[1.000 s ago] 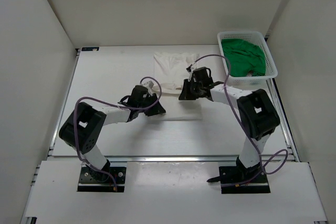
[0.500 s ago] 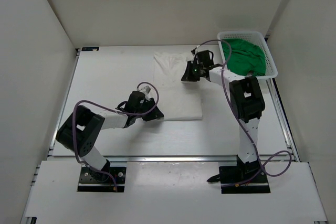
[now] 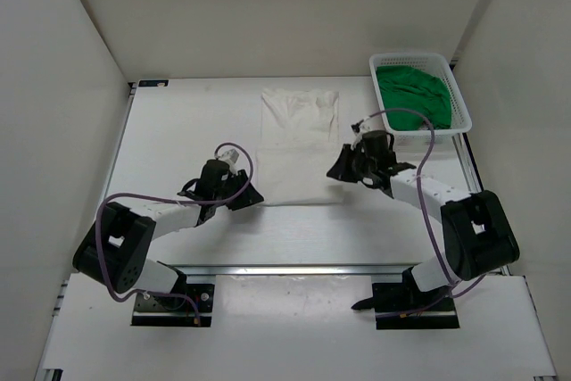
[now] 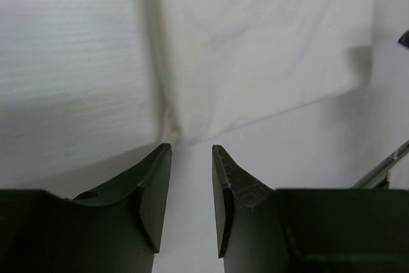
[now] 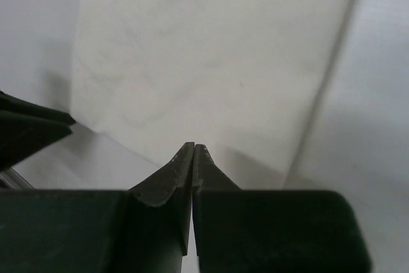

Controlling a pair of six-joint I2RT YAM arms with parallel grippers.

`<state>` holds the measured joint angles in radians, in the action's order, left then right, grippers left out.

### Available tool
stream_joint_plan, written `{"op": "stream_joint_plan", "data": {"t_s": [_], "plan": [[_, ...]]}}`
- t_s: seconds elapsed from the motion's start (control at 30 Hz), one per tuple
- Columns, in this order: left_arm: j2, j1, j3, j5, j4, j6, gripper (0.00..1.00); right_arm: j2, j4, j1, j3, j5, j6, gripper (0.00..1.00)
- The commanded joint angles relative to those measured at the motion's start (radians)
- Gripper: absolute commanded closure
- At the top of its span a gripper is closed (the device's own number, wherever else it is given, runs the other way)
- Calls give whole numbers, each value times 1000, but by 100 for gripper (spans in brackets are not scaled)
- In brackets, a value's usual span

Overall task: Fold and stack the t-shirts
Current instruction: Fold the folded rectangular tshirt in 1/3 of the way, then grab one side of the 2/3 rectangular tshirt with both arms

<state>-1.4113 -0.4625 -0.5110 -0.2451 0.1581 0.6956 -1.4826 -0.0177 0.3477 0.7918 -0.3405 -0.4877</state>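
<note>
Folding the white t-shirt [image 3: 299,158] is the step in hand; it lies flat just ahead of both jaw pairs. Left gripper [image 4: 192,148]: jaws narrowly parted, empty, cloth corner directly ahead. Right gripper [image 5: 193,146]: jaws pressed together, empty. Next, probably: part the right jaws and grasp an edge.

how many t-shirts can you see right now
2: a white t-shirt lying flat mid-table, and a green t-shirt bunched in the basket at the far right. Another could be hidden under the green one.
</note>
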Motion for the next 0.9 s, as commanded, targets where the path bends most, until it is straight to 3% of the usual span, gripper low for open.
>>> {"op": "stream_joint_plan", "data": {"t_s": [0.0, 0.3, 0.33, 0.47, 0.57, 0.73, 0.87], "plan": [[41, 24, 49, -5, 0, -8, 57, 13, -94, -25, -126, -6, -35, 100], [37, 33, 57, 9, -12, -21, 39, 57, -153, -79, -304, -63, -43, 100], [29, 35, 58, 6, -9, -22, 38, 70, -149, -78, -307, -66, -40, 95], [2, 12, 52, 26, -2, -21, 40, 203, -143, -102, -365, -26, -51, 73], [-34, -11, 43, 44, 9, -18, 43, 254, -82, -121, -385, 44, -43, 67], [-100, -44, 8, 44, 17, -14, 50, 199, -85, -104, -384, 49, -34, 65], [-121, -57, 0, 61, 32, -2, 65, 98, -87, -76, -347, -23, -22, 68]]}}
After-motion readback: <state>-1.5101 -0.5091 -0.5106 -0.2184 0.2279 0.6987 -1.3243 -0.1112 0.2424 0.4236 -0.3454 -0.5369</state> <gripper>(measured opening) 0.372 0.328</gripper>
